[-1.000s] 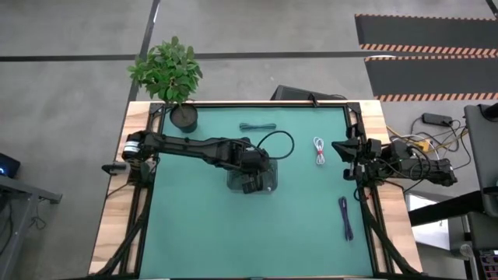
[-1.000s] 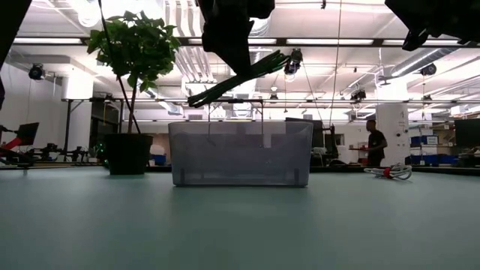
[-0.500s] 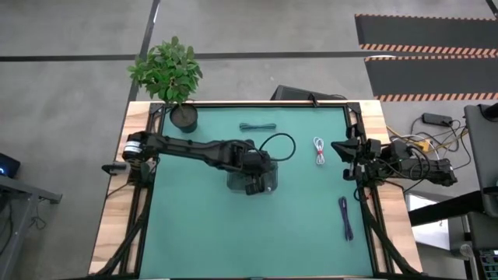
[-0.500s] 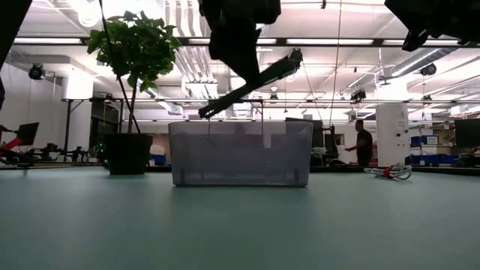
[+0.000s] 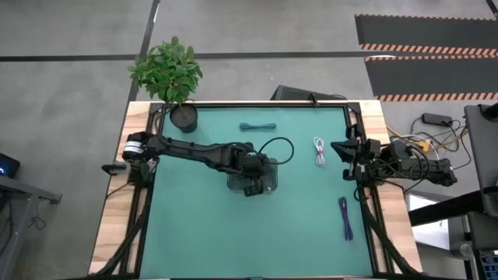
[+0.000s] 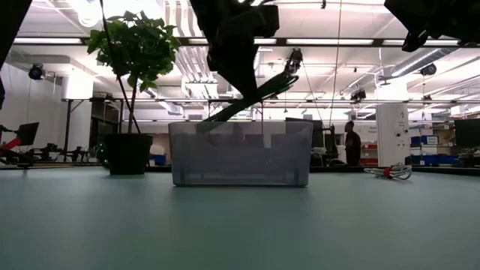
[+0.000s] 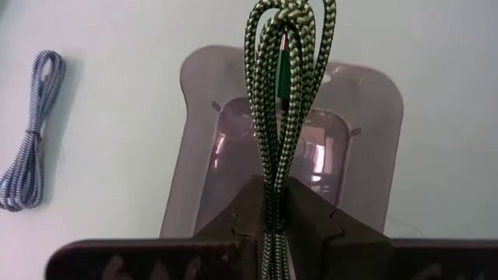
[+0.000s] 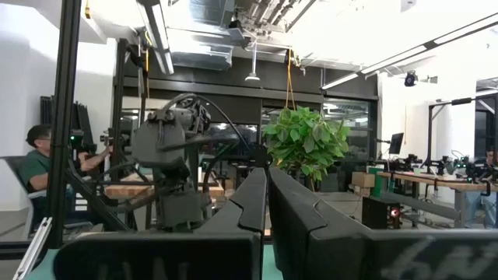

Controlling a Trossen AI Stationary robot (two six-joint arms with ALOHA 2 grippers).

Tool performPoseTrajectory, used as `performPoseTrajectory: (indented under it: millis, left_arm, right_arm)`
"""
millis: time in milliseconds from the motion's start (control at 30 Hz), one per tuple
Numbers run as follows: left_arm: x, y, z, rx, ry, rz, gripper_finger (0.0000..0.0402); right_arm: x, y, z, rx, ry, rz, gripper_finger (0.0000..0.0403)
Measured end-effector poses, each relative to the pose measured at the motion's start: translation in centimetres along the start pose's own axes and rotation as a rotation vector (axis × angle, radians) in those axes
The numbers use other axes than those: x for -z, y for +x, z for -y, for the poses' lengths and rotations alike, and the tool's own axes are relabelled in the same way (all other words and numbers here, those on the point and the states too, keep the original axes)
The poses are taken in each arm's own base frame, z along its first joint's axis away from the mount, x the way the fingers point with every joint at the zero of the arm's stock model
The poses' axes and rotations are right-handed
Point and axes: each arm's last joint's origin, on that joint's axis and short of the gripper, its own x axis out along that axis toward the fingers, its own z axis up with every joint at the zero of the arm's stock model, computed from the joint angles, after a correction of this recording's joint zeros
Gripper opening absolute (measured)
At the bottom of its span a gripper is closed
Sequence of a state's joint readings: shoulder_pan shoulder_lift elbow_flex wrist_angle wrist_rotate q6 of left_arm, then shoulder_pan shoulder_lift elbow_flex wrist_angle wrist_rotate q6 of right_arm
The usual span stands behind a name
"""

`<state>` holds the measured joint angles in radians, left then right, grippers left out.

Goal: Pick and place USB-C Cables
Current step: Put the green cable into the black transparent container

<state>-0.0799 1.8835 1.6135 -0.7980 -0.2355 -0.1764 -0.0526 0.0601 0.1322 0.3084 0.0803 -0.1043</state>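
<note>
My left gripper (image 5: 250, 183) hangs over the clear plastic bin (image 5: 272, 185), shut on the green braided cable bundle (image 7: 285, 85). In the low view the bundle (image 6: 259, 91) slants, its low end (image 6: 212, 120) dipping behind the bin's rim (image 6: 240, 122). The dark teal cable (image 5: 257, 127) lies flat on the far mat, the white-and-red cable (image 5: 319, 150) right of the bin, and the purple-blue cable (image 5: 345, 218) near the right edge. My right gripper (image 8: 265, 204) is shut and parked at the table's right edge (image 5: 350, 152). My left gripper pinches the green bundle between its two fingers (image 7: 241, 216) near its middle, coming from above. The strands run crosswise between the fingertips and out on both sides, with the looped end (image 7: 292, 15) free. The bundle is lifted clear and tilted, its low end inside the bin's opening.
A potted plant (image 5: 167, 74) stands at the far left corner. In the left wrist view a blue-white braided cable (image 7: 31, 155) lies on the mat beside the bin (image 7: 373, 155). Open green mat (image 5: 233, 233) spreads over the near half. A person (image 6: 349, 142) stands in the room beyond.
My left gripper has come down over the bin, still shut on the green bundle. The bundle has sunk with it and tipped a little steeper; its low end, above the rim a second ago, now dips below it.
</note>
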Motion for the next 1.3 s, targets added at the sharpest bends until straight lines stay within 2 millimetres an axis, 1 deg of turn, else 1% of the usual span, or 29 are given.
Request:
performPoseTrajectory:
  millis: [333,1300]
  left_arm:
    - [-0.15,0.18,0.07,0.005,-0.006,0.029,0.0019]
    - [-0.13,0.20,0.09,0.006,-0.034,0.028,0.0019]
  right_arm:
    - [0.07,0.00,-0.01,-0.001,-0.001,-0.006,0.0009]
    - [0.04,0.01,-0.01,-0.002,-0.001,-0.017,0.0009]
